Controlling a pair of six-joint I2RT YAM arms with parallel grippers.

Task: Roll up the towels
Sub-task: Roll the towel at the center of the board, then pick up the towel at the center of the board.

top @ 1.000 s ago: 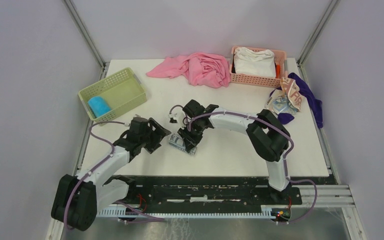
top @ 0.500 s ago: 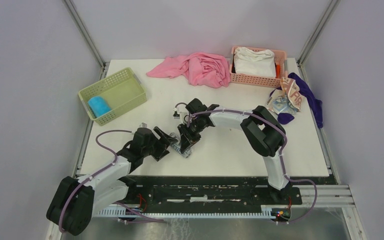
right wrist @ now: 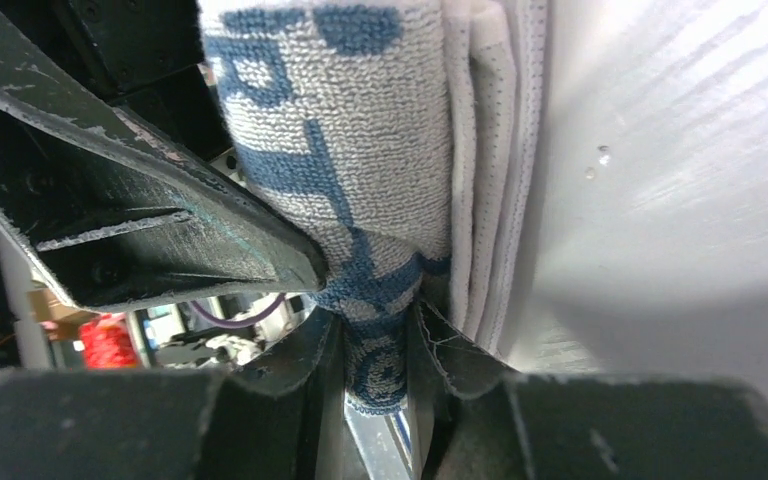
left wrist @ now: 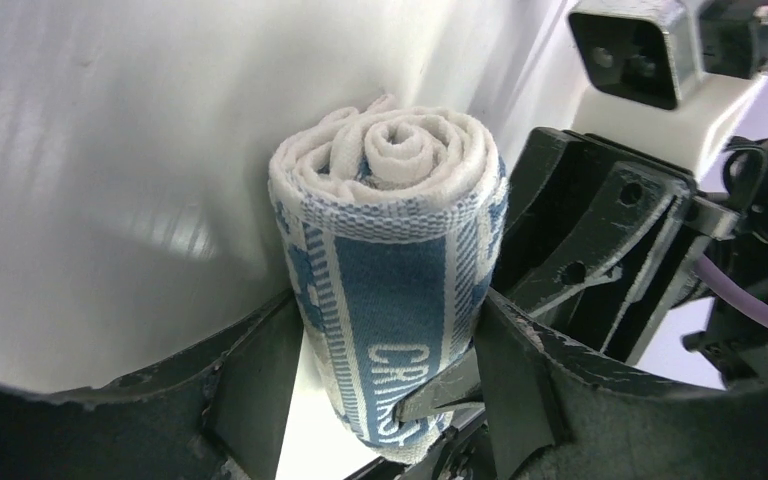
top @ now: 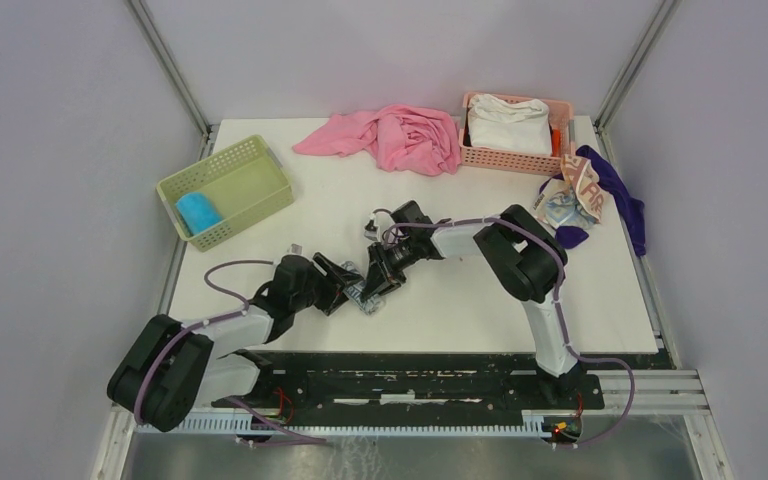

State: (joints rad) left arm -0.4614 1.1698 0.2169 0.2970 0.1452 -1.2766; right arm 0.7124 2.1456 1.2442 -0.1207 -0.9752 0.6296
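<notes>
The white towel with dark blue print (top: 364,296) is rolled up and stands near the table's front middle. My left gripper (top: 352,290) is closing on the roll (left wrist: 390,220), one finger on each side (left wrist: 385,370). My right gripper (top: 378,283) is shut on a loose edge of the same towel (right wrist: 340,120), pinching it between its pads (right wrist: 380,360). The bright blue towel (top: 198,211) lies rolled in the green basket (top: 225,150). The cream "RABBIT" towel (top: 582,188) lies crumpled at the right edge.
A pink cloth (top: 400,135) lies at the back middle. A pink basket (top: 505,158) holds a plain white cloth (top: 507,122) at the back right. A purple cloth (top: 620,195) lies beside the cream towel.
My left gripper has moved right and forward to the rolled towel and is closing round it. My right gripper has kept hold of the towel and swung slightly.
</notes>
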